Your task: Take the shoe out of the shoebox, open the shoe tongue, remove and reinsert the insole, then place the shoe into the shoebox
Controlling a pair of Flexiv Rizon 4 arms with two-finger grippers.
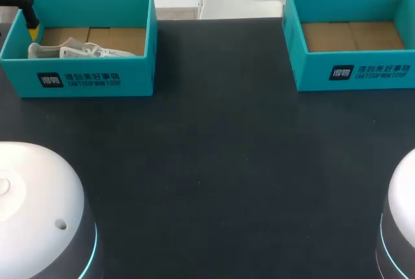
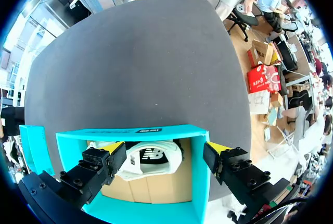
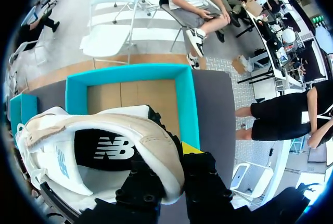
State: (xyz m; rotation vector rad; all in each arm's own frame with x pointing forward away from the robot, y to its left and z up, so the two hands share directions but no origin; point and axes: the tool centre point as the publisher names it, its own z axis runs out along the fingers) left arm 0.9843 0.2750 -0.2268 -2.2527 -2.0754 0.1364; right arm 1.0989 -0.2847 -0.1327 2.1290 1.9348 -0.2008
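Left claw (image 2: 165, 149) hangs with its fingers spread wide over the left shoebox (image 2: 197, 182). One yellow tip is above the white shoe (image 2: 151, 159) lying inside, and the other is out past the box's wall. Across the bench (image 1: 214, 149) from that box, the right claw (image 3: 174, 165) is clamped on a second shoe (image 3: 93, 146) above the other shoebox (image 3: 184, 99) (lifting out or returning, I cannot tell). For the left, taking out has yet to begin. Next, both fingers must come inside the left shoebox's walls, descend and pinch the shoe's collar.
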